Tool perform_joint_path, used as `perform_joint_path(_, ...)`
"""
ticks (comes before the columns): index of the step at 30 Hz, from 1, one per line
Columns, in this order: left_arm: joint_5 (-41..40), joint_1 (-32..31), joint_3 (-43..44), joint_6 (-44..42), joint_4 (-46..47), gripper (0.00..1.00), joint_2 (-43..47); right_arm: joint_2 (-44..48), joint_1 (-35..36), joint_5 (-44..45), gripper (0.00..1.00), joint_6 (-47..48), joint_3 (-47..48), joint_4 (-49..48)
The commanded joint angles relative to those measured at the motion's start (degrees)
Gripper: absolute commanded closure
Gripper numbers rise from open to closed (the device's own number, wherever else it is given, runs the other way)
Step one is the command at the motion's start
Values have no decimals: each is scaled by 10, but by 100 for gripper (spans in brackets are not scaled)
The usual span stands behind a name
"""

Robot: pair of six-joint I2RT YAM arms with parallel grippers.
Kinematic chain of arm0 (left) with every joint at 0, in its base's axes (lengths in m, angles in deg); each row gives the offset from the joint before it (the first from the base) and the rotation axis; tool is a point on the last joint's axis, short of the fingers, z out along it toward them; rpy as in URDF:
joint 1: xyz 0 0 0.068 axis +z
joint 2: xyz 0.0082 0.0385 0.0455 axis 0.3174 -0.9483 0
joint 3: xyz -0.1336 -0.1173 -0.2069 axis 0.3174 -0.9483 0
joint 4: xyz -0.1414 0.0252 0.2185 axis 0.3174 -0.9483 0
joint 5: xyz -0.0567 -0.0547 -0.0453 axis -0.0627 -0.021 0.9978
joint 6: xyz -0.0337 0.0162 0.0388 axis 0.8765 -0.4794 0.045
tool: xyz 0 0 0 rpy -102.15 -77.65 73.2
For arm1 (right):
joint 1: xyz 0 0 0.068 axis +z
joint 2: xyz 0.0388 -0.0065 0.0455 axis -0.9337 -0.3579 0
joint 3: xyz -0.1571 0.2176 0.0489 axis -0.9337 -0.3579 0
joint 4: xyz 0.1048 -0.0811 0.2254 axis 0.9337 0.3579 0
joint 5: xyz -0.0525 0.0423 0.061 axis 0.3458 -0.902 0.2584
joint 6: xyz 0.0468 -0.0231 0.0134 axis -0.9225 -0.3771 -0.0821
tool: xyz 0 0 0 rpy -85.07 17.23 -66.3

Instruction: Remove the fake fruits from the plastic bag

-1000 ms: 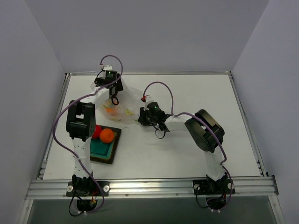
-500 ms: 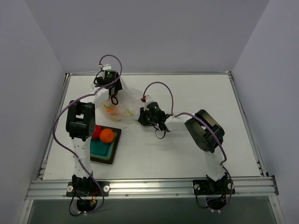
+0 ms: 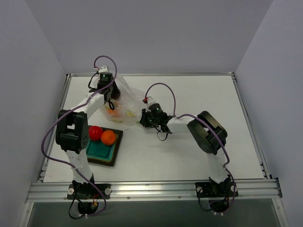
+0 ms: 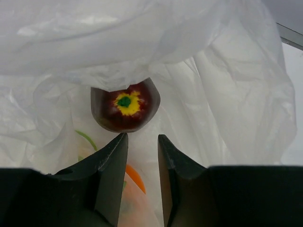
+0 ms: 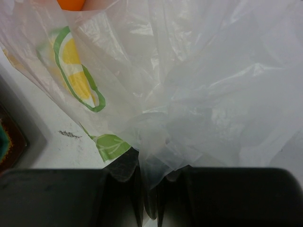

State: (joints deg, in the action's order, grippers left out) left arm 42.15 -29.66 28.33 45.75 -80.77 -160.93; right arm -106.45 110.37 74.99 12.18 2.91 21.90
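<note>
The plastic bag (image 3: 127, 100) lies crumpled at the table's back left, with an orange fake fruit (image 3: 111, 112) showing through its film. My left gripper (image 3: 110, 98) reaches into the bag's mouth from the far side. In the left wrist view its jaws (image 4: 142, 137) stand a little apart with only film behind the gap. A dark maroon fruit (image 4: 125, 106) sits just past the fingertips, half under a fold of the bag (image 4: 222, 94). My right gripper (image 5: 150, 163) is shut on a bunched pinch of the bag (image 5: 189, 85), at its near right corner (image 3: 147, 118).
A square teal dish (image 3: 100, 150) with a dark rim sits near the left arm, holding a red fruit (image 3: 95, 133) and an orange fruit (image 3: 109, 137). The dish's edge (image 5: 7, 142) shows left of the right gripper. Metal rails edge the table.
The left gripper's jaws have narrowed from wide open. The left arm's elbow swung left and its wrist shifted slightly left at the bag's mouth. The right arm has not moved.
</note>
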Motion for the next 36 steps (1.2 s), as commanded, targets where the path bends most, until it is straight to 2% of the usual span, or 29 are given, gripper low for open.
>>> perform_joint_path(1,16,3,6,22,-23,71,42,-11,0,-3,94,-5,6,-15)
perform_joint_path(6,-11,3,27,5,-70,69,36,-3,1,-6,94,-7,2,-17)
perform_joint_path(10,-11,2,33,2,-59,48,24,4,1,-6,94,-5,-1,-17)
perform_joint_path(14,-33,0,62,-11,-74,37,-5,6,1,-6,94,-3,-1,-16)
perform_joint_path(20,-67,0,98,-24,-90,29,-38,1,2,-9,94,-2,4,-11)
perform_joint_path(25,-82,2,140,-47,-110,28,-79,-1,3,-8,94,0,7,-6)
perform_joint_path(32,-63,4,155,-59,-83,29,-116,-6,4,-8,94,2,10,-3)
perform_joint_path(33,-61,4,154,-59,-76,30,-118,-6,4,-9,94,3,11,-3)
perform_joint_path(36,-53,4,143,-57,-64,45,-116,-7,4,-9,94,3,10,-3)
